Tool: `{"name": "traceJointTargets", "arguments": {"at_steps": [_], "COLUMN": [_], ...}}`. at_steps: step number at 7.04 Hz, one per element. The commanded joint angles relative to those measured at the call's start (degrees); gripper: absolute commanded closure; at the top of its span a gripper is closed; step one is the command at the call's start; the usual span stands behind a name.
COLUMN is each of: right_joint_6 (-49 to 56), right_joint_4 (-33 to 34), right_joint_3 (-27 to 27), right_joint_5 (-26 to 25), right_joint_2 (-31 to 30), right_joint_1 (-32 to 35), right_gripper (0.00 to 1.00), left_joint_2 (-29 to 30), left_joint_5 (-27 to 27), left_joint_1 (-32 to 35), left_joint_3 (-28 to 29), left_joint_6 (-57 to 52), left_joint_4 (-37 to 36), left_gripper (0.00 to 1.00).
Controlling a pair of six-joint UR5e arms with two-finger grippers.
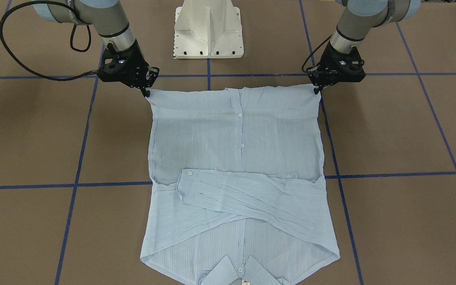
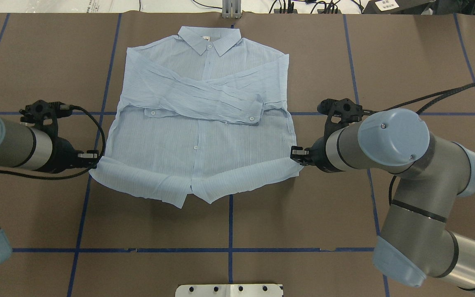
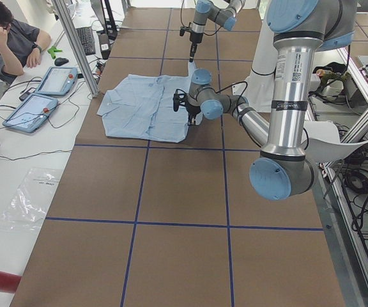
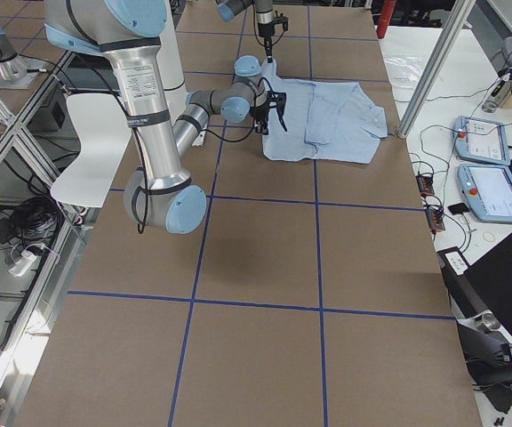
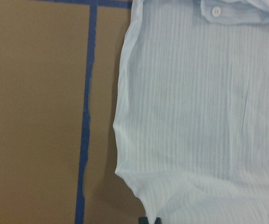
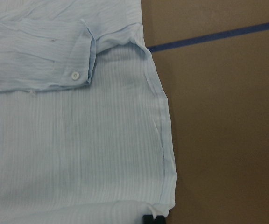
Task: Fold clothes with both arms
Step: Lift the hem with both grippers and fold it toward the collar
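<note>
Working left to right from the over-the-shoulder view: our left gripper [image 2: 93, 160] is clamped on the near left corner of the hem [image 2: 188, 185]. The left wrist view shows the cloth bunching right down into the fingertips, so we'd call that a real pinch. In between lies the shirt [image 2: 204, 136], sitting about mid-table [image 2: 303, 214] on the far side of the robot, buttons up. Both sleeves [image 2: 196, 97] are already crossed over the chest. Our right gripper [image 2: 296, 153] is closed on the near right corner the same way. The hem edge looks lifted and curled between the two, sagging where the front opening splits. So we reckon the step in hand is carrying the hem over towards the collar [image 2: 208, 41]. To do that well, we'd keep both corners level and moving together, with enough pull apart to take out that middle sag. We'd also lift clear before travelling, so the thin cloth doesn't drag the body or shift the sleeves. Then we'd lay it down square rather than drop it. As for direction, the collar points away from the robot and the hem towards it. The long axis runs collar to hem, straight out from the base, roughly along the centre tape line.
</note>
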State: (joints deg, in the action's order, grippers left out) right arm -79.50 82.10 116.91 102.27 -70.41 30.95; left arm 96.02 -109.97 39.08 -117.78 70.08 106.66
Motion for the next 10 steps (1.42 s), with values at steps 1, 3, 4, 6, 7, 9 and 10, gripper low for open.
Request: {"name": "traceJointTargets", "arguments": {"at_steps": [1,3,4,6,7,9,10], "right_joint_6": [1.96,3.12,3.21,3.30,3.99,6.81,9.34], "right_joint_4": [0.07,-1.58,-3.33,-11.48,-13.87,-13.99,-14.07], "right_joint_3": [-3.69,-9.64,-15.16,-29.99,-35.73,-40.24,-44.97], "right_joint_5": [0.03,0.03,0.03,2.05,3.62,6.35,6.36], "right_joint_2": [3.34,7.27,10.53,17.81,20.90,24.52,27.23], "right_joint_1": [4.71,7.88,9.73,13.25,15.00,18.70,19.41], "right_gripper": [1.00,1.00,1.00,1.00,1.00,1.00,1.00], "left_joint_2": [8.18,14.34,18.03,26.37,28.33,30.62,30.72], "left_joint_5": [-3.67,-4.99,-5.08,-5.08,-5.08,-5.08,-5.08], "left_joint_1": [8.43,14.16,15.57,17.17,17.78,18.31,18.31], "left_joint_3": [8.39,16.75,20.45,30.88,36.07,44.96,48.14], "left_joint_6": [-3.42,-7.84,-7.85,-7.68,-7.24,-7.24,-7.24], "left_joint_4": [-0.05,0.30,0.65,1.61,6.06,13.19,16.79], "left_gripper": [1.00,1.00,1.00,1.00,1.00,1.00,1.00]}}
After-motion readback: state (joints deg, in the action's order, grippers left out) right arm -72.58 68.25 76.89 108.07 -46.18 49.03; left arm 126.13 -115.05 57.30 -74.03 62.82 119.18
